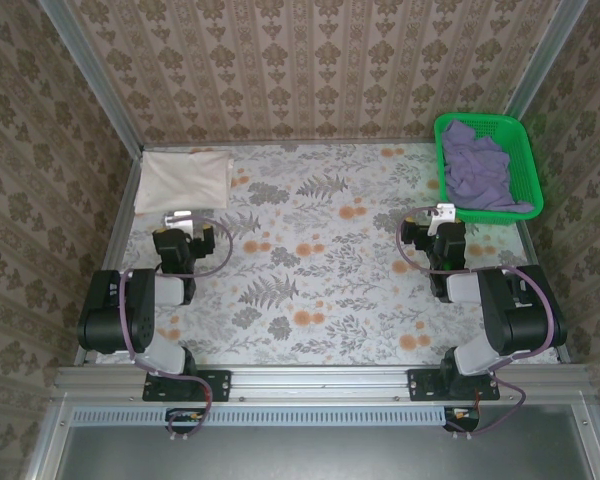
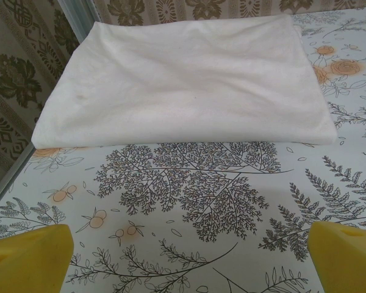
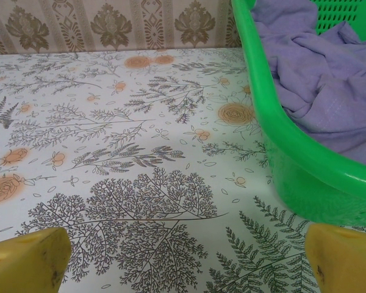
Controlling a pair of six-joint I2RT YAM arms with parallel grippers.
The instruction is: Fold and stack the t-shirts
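Observation:
A cream-white t-shirt [image 1: 183,180] lies folded into a flat rectangle at the table's far left corner; the left wrist view shows the cream-white t-shirt [image 2: 183,79] just ahead of my fingers. My left gripper [image 1: 178,222] stands open just short of it, with nothing between the yellow fingers [image 2: 30,253]. A lavender-purple t-shirt [image 1: 485,170] lies crumpled in the green basket [image 1: 525,135]. The right wrist view shows the same lavender-purple t-shirt [image 3: 329,79] behind the basket's rim. My right gripper [image 1: 442,215] is open and empty, close to the basket's near left corner.
The floral tablecloth [image 1: 320,260] covers the whole table between the arms. Patterned walls and metal frame posts [image 1: 90,75] close in the back and sides. The green basket's wall [image 3: 293,159] stands right in front of my right fingers [image 3: 341,262].

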